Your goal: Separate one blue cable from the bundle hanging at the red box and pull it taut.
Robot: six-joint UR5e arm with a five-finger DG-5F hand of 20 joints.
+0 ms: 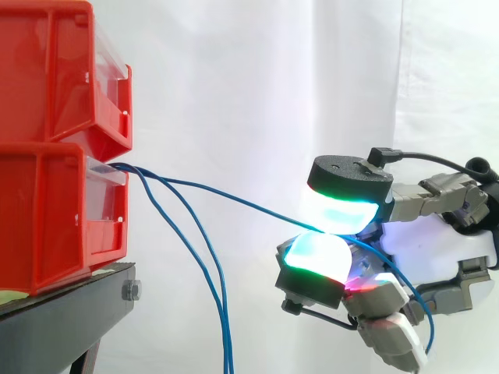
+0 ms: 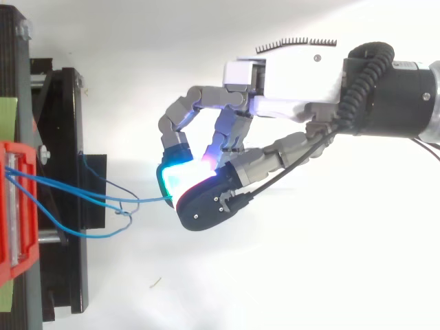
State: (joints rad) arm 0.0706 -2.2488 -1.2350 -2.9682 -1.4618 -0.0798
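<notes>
Two red bins (image 1: 54,140) are stacked on a black stand (image 1: 70,308) at the left. Several thin blue cables (image 1: 199,265) come out of the lower bin's front (image 2: 17,206). Two of them droop down in loops. One blue cable (image 1: 234,196) runs almost straight from the bin to my hand (image 2: 275,148), which comes in from the right. The hand is shut on that cable, pinching it between a green-glowing fingertip (image 1: 316,257) below and the thumb pad (image 1: 343,209) above. Behind the pinch the cable curves down past the palm.
A white curtain hangs behind the work. The black stand's frame (image 2: 65,192) sticks out under the bins, with a bolt (image 1: 131,291) at its front edge. Open space lies between the bins and my hand.
</notes>
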